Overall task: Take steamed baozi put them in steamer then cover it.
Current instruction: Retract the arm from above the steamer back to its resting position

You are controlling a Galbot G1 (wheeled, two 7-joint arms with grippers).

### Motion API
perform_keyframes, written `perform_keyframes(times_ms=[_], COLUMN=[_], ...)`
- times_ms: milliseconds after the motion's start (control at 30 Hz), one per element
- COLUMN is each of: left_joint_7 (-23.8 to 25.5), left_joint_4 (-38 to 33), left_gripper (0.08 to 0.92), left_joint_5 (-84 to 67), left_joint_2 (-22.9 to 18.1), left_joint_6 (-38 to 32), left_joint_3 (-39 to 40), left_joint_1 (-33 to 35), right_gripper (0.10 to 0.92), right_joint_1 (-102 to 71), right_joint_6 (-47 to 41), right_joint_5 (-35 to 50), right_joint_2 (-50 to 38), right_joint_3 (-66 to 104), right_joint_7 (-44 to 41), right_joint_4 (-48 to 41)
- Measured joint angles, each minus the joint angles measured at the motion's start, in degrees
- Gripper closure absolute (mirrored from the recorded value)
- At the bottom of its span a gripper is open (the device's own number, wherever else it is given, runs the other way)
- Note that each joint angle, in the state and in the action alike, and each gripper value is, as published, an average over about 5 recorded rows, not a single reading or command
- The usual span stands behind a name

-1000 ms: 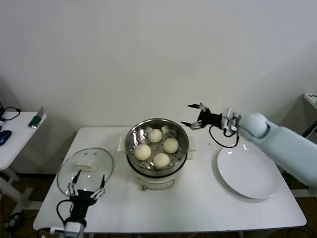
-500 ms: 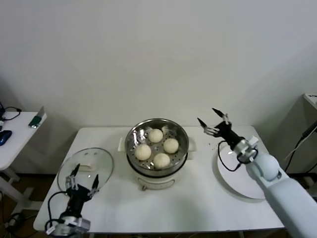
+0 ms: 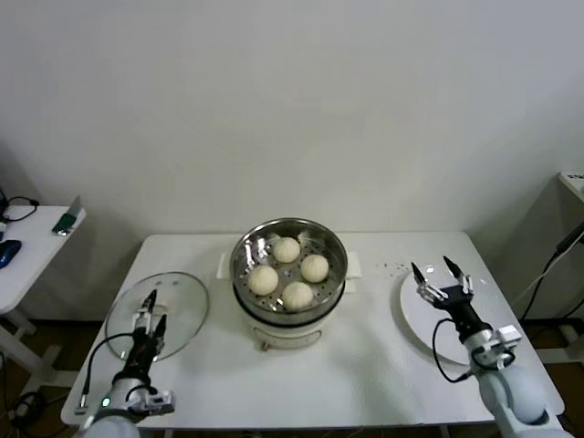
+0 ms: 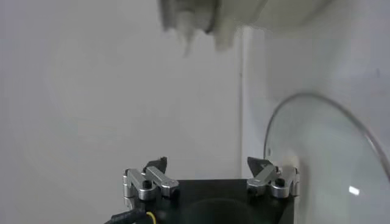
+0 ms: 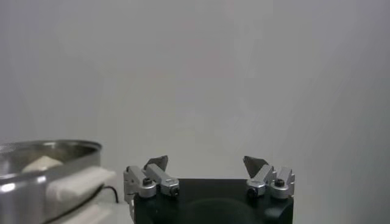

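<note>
**Four baozi in the steamer, cover on the table**

The steamer (image 3: 289,278) stands in the middle of the white table (image 3: 365,365). Its steel basket sits on a cream pot base. All four baozi (image 3: 286,249) (image 3: 315,267) (image 3: 264,279) (image 3: 297,295) lie inside the basket, on the perforated floor, close together in a diamond shape. The basket is uncovered.

The cover (image 3: 157,313) lies flat on the table to the left of the steamer, near it but apart from it. Its white handle (image 3: 155,309) is at the centre of the glass. In the left wrist view a part of the cover's rim (image 4: 323,146) shows as a curved line.

The left gripper (image 3: 148,313) is raised at the front left, over the near part of the cover, and its fingers are spread apart with nothing between them. In the left wrist view the two fingertips (image 4: 152,173) are also clearly separated. They do not touch the glass.

The right gripper (image 3: 441,278) is over the left part of the white plate (image 3: 456,324), at the right side of the table, well apart from the steamer. Its fingers are spread and it holds nothing. The right wrist view shows the same gap between the fingertips (image 5: 157,165), and the steamer rim (image 5: 49,149) with one baozi (image 5: 39,162) at the edge.

A side table (image 3: 27,246) with small objects stands far to the left.
</note>
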Motion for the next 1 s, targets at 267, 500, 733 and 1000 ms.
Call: perform_keyframes(times_ms=[267, 500, 733, 1000], left_joint_7=[-2.07, -3.68, -5.44, -6.98], left_joint_4=[10.71, 18.65, 23.85, 26.72], left_gripper=[0.177, 0.177, 0.177, 0.177], left_joint_5=[7.69, 10.65, 11.15, 9.85], left_joint_2=[1.07, 2.08, 2.85, 3.38], left_joint_6=[-1.49, -2.19, -2.82, -3.36], left_joint_3=[-0.85, -1.24, -1.06, -0.47], left_joint_1=[-6.93, -11.86, -15.72, -18.16], right_gripper=[0.203, 0.203, 0.203, 0.203], right_joint_1=[-6.52, -9.12, -10.11, -10.61], right_joint_6=[-0.06, 0.17, 0.48, 1.13], right_joint_5=[-1.37, -2.44, -3.51, -5.16], right_joint_2=[3.53, 5.66, 6.78, 7.97], right_joint_3=[5.93, 9.07, 10.79, 11.31], right_joint_7=[-0.7, -1.37, -2.1, -2.98], right_joint_4=[0.79, 0.85, 0.51, -0.56])
